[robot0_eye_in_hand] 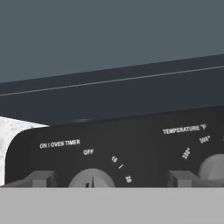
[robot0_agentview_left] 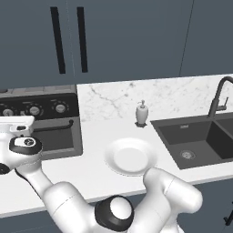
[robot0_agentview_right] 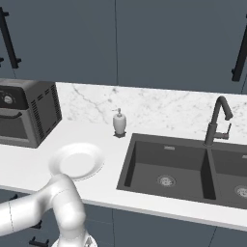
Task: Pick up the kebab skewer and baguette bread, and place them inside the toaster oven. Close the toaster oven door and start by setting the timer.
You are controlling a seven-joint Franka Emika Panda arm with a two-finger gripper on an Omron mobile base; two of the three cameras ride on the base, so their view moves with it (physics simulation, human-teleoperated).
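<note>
White marble counter [robot0_agentview_left: 95,136] under dark grey-blue cabinets. Nearest, an empty white plate [robot0_agentview_left: 130,156] on the counter. Hand [robot0_eye_in_hand: 111,179] spread, fingers flanking the timer knob [robot0_eye_in_hand: 91,179], which points at OFF. Toaster oven [robot0_agentview_left: 43,120] at counter's left, toaster oven door [robot0_agentview_left: 57,139] shut. Behind: soap dispenser [robot0_agentview_left: 142,113]; black sink [robot0_agentview_left: 195,139] to the right.

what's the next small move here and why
Probably ease the open gripper forward onto the timer knob and close on it: the toaster oven door looks shut, the knob points near OFF, and the fingers straddle it.
</note>
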